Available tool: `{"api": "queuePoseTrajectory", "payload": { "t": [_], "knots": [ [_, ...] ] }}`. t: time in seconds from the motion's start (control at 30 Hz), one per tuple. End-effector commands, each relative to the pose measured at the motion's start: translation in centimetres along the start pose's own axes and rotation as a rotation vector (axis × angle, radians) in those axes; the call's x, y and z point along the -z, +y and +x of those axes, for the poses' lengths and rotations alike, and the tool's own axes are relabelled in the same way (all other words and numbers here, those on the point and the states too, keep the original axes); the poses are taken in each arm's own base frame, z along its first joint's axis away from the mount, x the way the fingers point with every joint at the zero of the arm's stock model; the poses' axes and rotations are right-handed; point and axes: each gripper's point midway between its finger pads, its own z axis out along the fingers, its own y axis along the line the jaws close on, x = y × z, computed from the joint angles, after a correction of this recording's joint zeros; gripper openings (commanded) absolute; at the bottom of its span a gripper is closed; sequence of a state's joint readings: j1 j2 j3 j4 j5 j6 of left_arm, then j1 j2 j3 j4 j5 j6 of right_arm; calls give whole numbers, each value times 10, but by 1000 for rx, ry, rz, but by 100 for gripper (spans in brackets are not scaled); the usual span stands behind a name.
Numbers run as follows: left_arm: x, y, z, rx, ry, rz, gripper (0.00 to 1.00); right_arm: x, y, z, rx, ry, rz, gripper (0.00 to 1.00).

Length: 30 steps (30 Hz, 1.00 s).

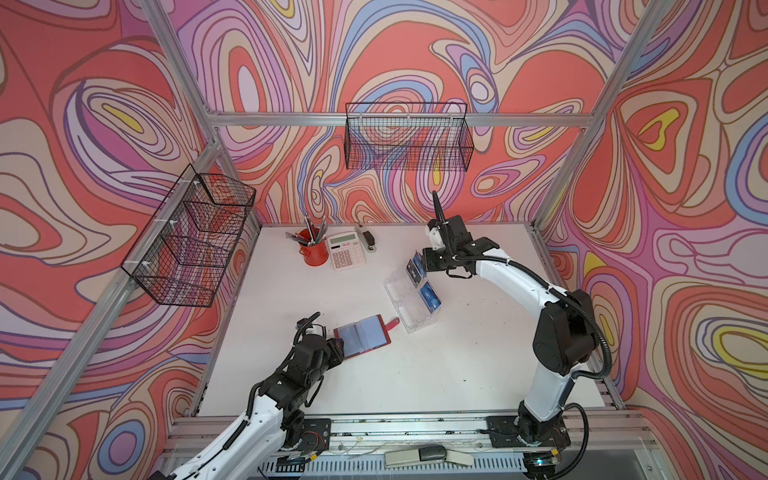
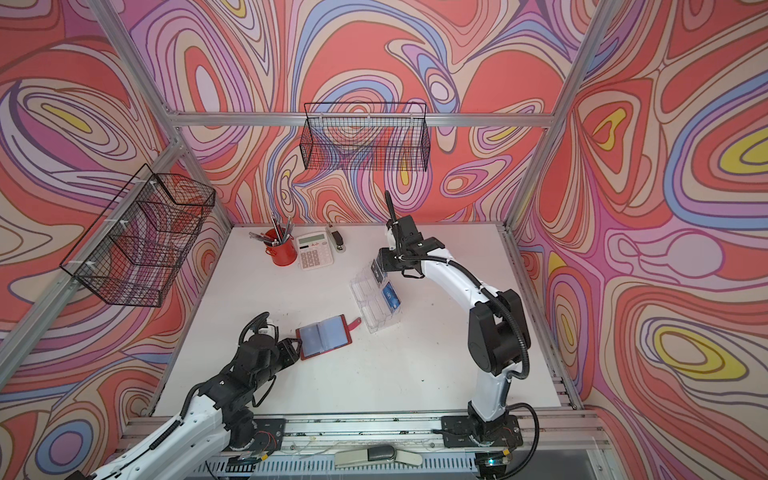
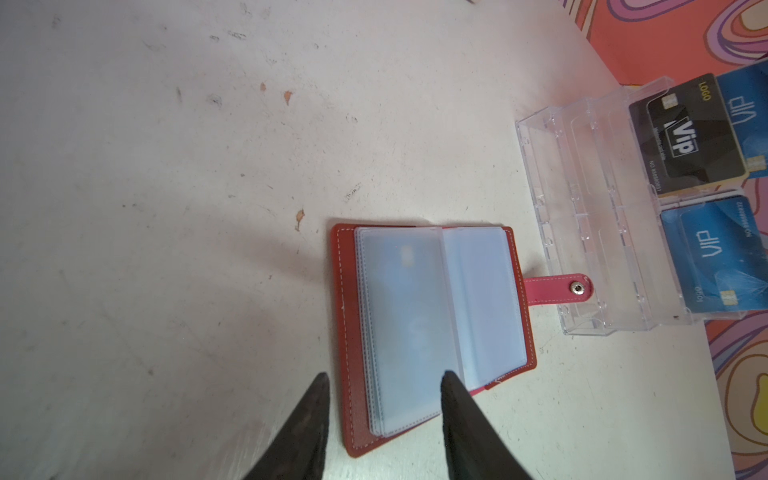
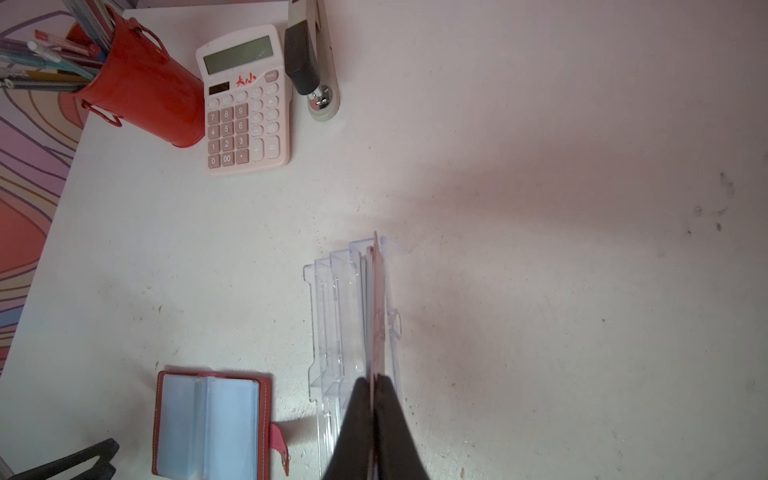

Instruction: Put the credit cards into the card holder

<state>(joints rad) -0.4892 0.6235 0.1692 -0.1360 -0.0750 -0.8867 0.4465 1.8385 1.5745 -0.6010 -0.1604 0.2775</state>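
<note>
White tabletop [image 1: 415,365]. I have the right gripper [image 4: 376,382] pinched shut on 1 credit card [image 4: 378,299] standing in the clear stand [image 4: 332,324]. A skewed pull could drag its neighbour or tip the stand. My left gripper [image 3: 384,378], half open and empty, straddles the open card holder [image 3: 347,291] at its corner. I count 1 black card [image 3: 685,137], 2 blue cards [image 3: 715,253] and 1 holder.

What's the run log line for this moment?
left gripper: open, over open holder edge | right gripper: shut on card in stand | other cards: in stand | phase: pick
</note>
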Motion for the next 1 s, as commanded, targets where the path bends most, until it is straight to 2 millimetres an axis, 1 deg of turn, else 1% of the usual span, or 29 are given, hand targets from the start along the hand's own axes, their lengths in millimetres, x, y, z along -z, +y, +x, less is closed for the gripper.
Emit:
{"api": "queuePoseTrajectory", "payload": {
  "t": [0.0, 0.37, 0.47, 0.53, 0.6, 0.63, 0.8, 0.97],
  "knots": [
    [1, -4, -5, 7, -17, 12, 46, -7, 0, 6, 12, 15, -4, 0],
    [1, -5, -5, 10, -14, 18, 46, -27, -5, 17, 1, 58, 8, 0],
    [1, -5, -5, 9, -14, 17, 46, -26, -4, 17, 0, 56, 6, 10],
    [2, -6, -5, 9, -16, 20, 46, -23, -3, 17, -1, 51, -1, 14],
    [2, -5, -5, 10, -17, 19, 46, -20, -1, 17, -2, 44, -13, 15],
    [2, -5, -5, 10, -18, 19, 46, -18, 0, 16, -2, 38, -18, 15],
    [2, -5, -5, 9, -19, 17, 46, -19, -2, 18, -2, 45, -8, 0],
    [1, -5, -5, 9, -16, 15, 46, -18, -5, 17, 3, 43, 14, 0]
  ]
}}
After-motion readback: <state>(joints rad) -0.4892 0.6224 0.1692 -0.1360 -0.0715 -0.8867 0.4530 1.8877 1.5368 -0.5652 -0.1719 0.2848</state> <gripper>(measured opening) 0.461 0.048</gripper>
